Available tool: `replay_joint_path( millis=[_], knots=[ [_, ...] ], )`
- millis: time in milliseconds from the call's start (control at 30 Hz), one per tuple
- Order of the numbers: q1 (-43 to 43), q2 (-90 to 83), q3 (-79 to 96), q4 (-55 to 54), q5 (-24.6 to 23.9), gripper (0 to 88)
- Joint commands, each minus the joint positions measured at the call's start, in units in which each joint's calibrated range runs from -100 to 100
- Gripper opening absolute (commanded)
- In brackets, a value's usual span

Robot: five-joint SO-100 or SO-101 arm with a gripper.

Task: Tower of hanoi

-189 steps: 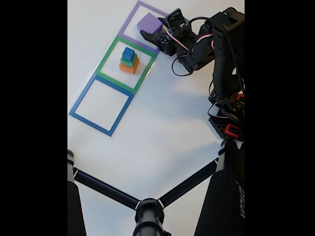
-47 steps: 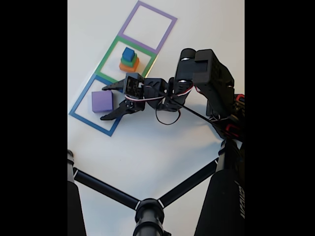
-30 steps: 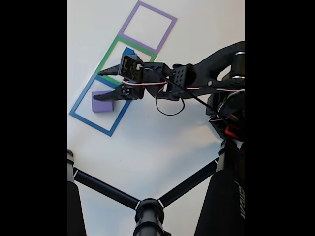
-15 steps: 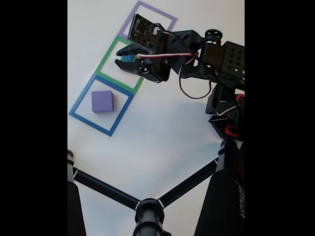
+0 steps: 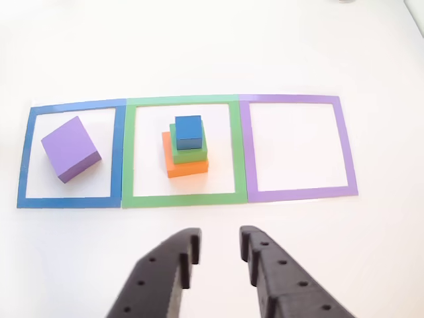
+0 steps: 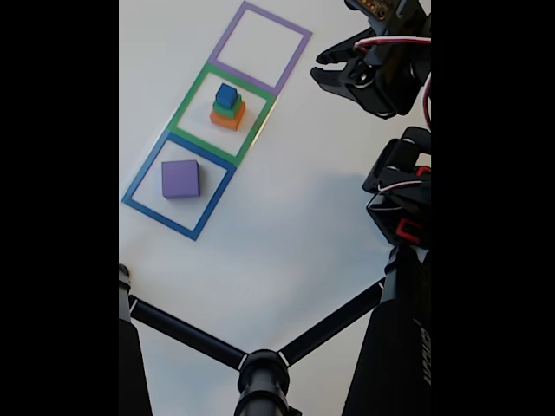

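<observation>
A purple block [image 5: 70,148] [image 6: 180,178] lies alone inside the blue square outline [image 5: 23,159] [image 6: 143,176]. Inside the green square outline [image 5: 179,198] [image 6: 189,100] an orange block [image 5: 187,166] [image 6: 228,119] carries a green block [image 5: 189,151] [image 6: 225,109] and a blue cube [image 5: 189,132] [image 6: 227,94] on top. My gripper [image 5: 216,244] [image 6: 319,66] is open and holds nothing. It hangs raised and pulled back from the squares; in the other view its black fingers [image 5: 162,265] enter from the bottom edge, below the green outline.
The purple square outline [image 5: 344,147] [image 6: 298,48] has nothing inside it. In the fixed view a black tripod-like stand [image 6: 260,368] crosses the bottom of the white table, and the arm's base [image 6: 403,208] stands at the right.
The purple block went from the purple outline to the blue outline and was let go. In the last half second my gripper has pulled back from over the green outline to the upper right.
</observation>
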Motion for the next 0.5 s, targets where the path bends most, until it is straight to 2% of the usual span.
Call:
replay_joint_path(
  millis=[0,167,267,467],
  knots=[
    [2.1,-0.79,0.39,0.29,0.0,19.5],
    [3.06,-3.3,10.48,-6.02,0.0,20.1],
    [4.02,-4.91,20.21,-13.88,0.0,25.0],
    [6.51,-5.07,42.3,-40.19,0.0,30.0]
  ],
)
